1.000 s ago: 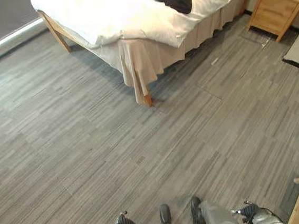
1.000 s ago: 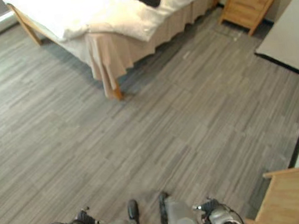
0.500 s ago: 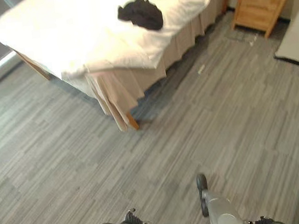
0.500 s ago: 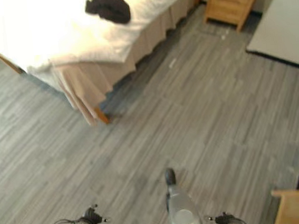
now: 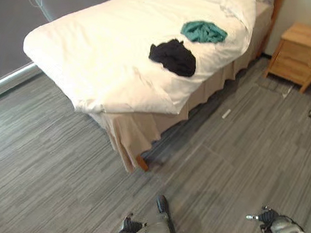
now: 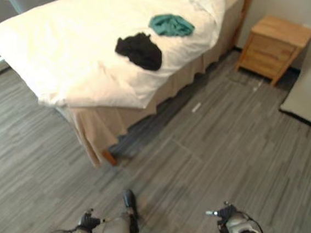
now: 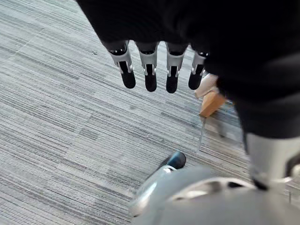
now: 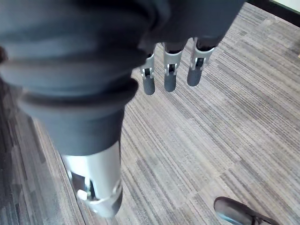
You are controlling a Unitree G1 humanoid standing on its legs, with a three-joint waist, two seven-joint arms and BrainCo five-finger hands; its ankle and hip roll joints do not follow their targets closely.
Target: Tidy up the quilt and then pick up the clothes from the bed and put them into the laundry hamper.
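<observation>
A cream quilt (image 5: 110,49) covers the bed (image 5: 146,134) ahead of me, its near corner hanging a little rumpled over the beige skirt. On the quilt lie a black garment (image 5: 173,57) and, just beyond it, a teal garment (image 5: 203,31). My left hand (image 7: 149,70) hangs over the grey floor with its fingers straight and nothing in it. My right hand (image 8: 169,70) also hangs down with straight fingers, holding nothing. Both hands are well short of the bed.
A wooden nightstand (image 5: 297,54) stands to the right of the bed by the wall. A small white scrap (image 5: 226,113) lies on the grey plank floor (image 5: 51,176) beside the bed. A wooden bed leg (image 5: 142,163) shows below the skirt. My own dark foot (image 8: 239,212) is near my left hand.
The camera has swung upward and toward the bed, so the whole bed, both garments and the pillows have come into view. Both hands still hang low.
</observation>
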